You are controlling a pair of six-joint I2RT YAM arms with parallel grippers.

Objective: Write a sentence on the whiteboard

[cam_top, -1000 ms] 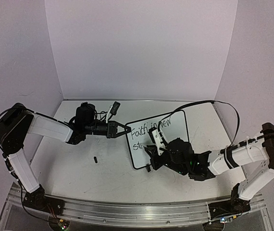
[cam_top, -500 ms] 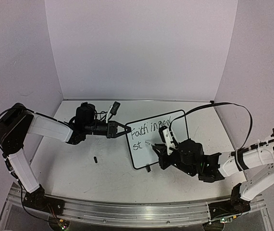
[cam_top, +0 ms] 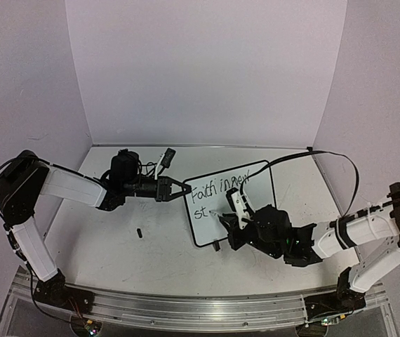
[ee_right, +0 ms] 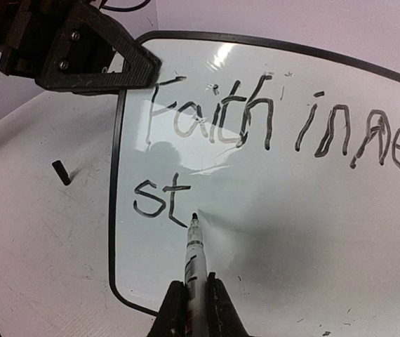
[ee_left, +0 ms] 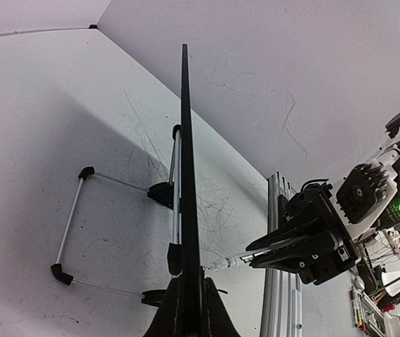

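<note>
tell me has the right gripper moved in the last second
Yes. Against the still whiteboard, the right gripper has shifted slightly right: it sat below "in", now below "new".

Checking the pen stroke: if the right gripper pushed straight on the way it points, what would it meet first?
The whiteboard, just right of the "st": the marker in the right gripper points there, its tip at or almost on it.

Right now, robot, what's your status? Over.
Left claw shut on whiteboard edge. Right claw shut on marker, tip at board after "st"; sentence unfinished. Small black piece lies aside, nothing blocking.
</note>
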